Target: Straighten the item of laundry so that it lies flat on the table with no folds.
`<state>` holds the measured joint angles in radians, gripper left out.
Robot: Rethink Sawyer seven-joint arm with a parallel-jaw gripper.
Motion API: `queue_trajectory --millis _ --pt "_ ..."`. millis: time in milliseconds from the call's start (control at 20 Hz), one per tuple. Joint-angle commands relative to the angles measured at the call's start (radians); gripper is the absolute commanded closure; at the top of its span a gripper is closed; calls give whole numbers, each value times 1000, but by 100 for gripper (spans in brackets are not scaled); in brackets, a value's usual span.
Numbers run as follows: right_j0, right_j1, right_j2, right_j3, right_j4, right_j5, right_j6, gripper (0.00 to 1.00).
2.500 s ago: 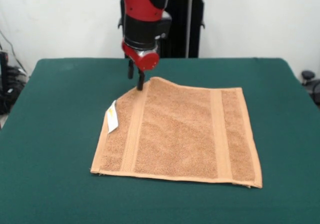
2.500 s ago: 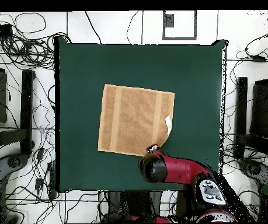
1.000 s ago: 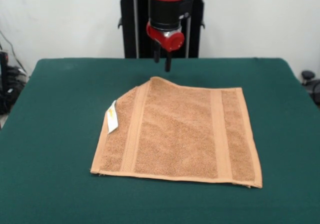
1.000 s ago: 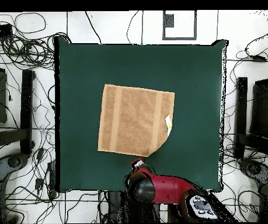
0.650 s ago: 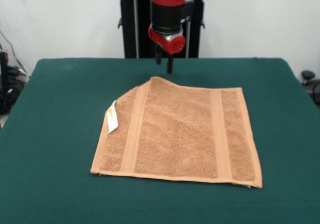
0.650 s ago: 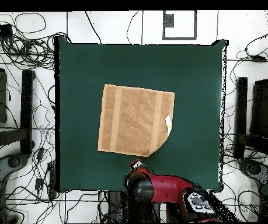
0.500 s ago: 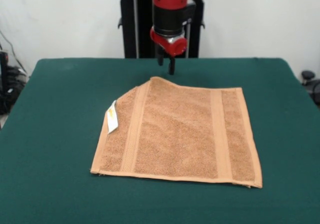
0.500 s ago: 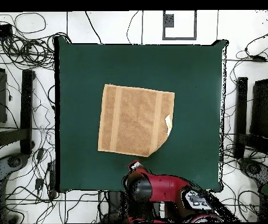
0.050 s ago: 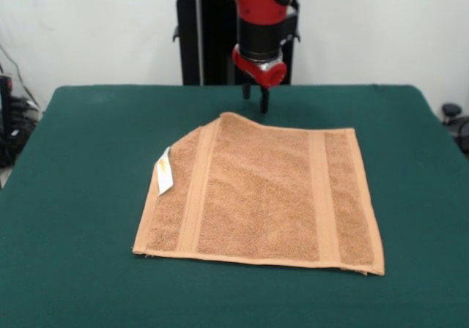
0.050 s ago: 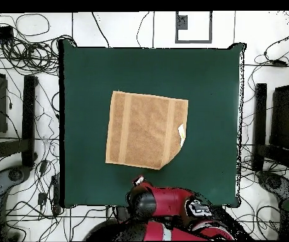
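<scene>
Towel (image 9: 264, 196) on table (image 9: 80, 167), one corner folded under, gripper (image 9: 256, 99) above, empty, jaws spread

End effector (image 9: 255, 99): finger spacing wide and visible in front view; hidden beneath arm housing (image 10: 152, 203) in overhead view. Print on white tag (image 9: 164, 171) of towel (image 9: 264, 192) illegible. Near edge of bench (image 9: 66, 196) cut off at bottom of front view.

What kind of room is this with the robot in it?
Probably a robot lab. A red arm with a claw hangs over a green table with one towel on it, and cables cover the floor.
</scene>
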<state>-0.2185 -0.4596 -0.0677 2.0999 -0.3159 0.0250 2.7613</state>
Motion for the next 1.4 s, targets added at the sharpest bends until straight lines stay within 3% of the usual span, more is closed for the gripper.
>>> queue_trajectory --millis 50,550,950,1200,1400 --pt "81 11 5 -155 112 7 103 0" --pt "93 25 -14 -207 155 16 81 0" --pt "118 70 -78 -304 125 29 27 0" --pt "210 129 -192 -363 140 -34 56 0" --pt "342 226 -337 -404 222 -137 125 0"
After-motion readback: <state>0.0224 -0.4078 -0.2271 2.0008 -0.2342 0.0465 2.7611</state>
